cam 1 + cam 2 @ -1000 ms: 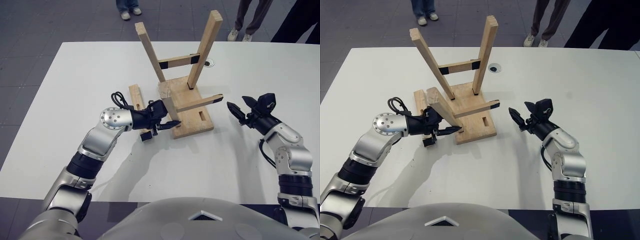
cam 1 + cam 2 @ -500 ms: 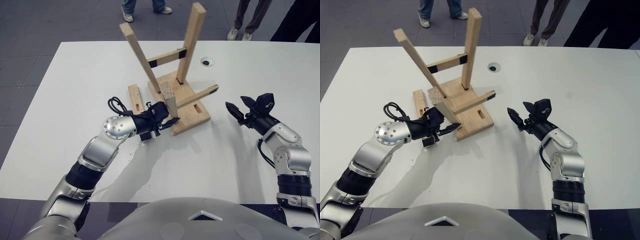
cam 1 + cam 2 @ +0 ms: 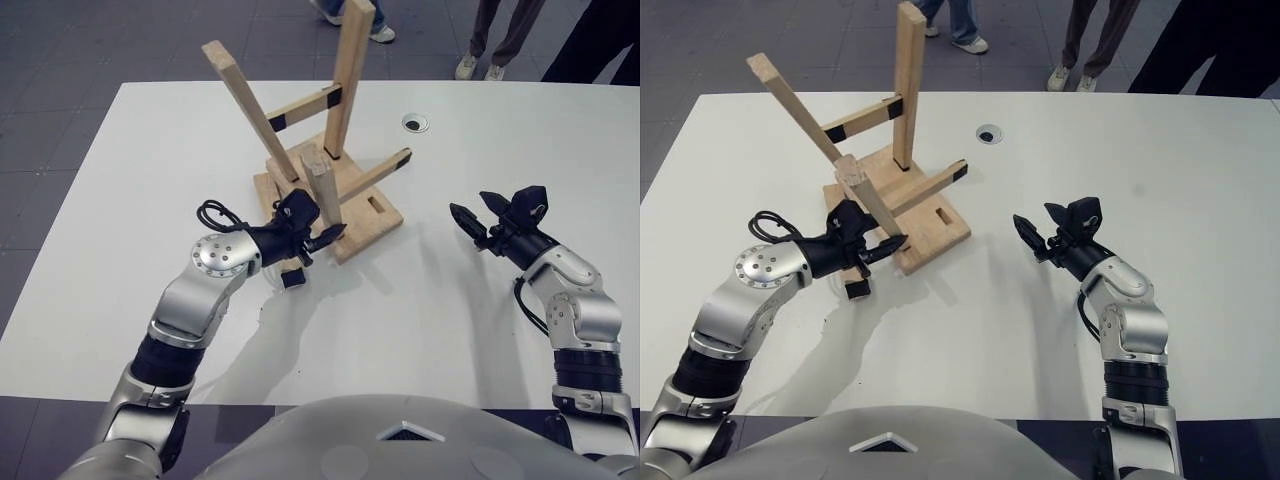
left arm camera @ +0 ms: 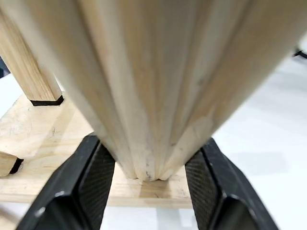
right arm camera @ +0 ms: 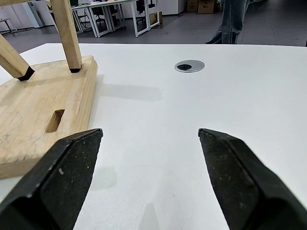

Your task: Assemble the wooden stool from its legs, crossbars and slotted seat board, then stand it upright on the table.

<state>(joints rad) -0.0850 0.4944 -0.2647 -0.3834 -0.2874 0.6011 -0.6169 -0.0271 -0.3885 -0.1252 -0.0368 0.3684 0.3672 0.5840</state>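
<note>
The part-built stool stands upside down, its slotted seat board (image 3: 352,222) flat on the table. Two legs (image 3: 243,103) (image 3: 347,66) rise at the far side, joined by a crossbar (image 3: 301,107) with black ends. A third, shorter leg (image 3: 323,188) stands at the near edge, and a second crossbar (image 3: 378,174) slants away from it. My left gripper (image 3: 320,237) is shut on that near leg; in the left wrist view its fingers (image 4: 88,184) press both sides of the wood (image 4: 144,72). My right gripper (image 3: 474,217) hovers open to the right of the board, holding nothing.
A loose wooden piece with a black end (image 3: 854,285) lies on the table under my left forearm. A round cable hole (image 3: 416,122) sits in the table behind the stool. Bare white tabletop (image 5: 158,124) spreads between the board and my right gripper.
My left gripper has dragged the stool assembly to the left and away, turning it counter-clockwise, still shut on the near leg. The right arm has stayed put.
</note>
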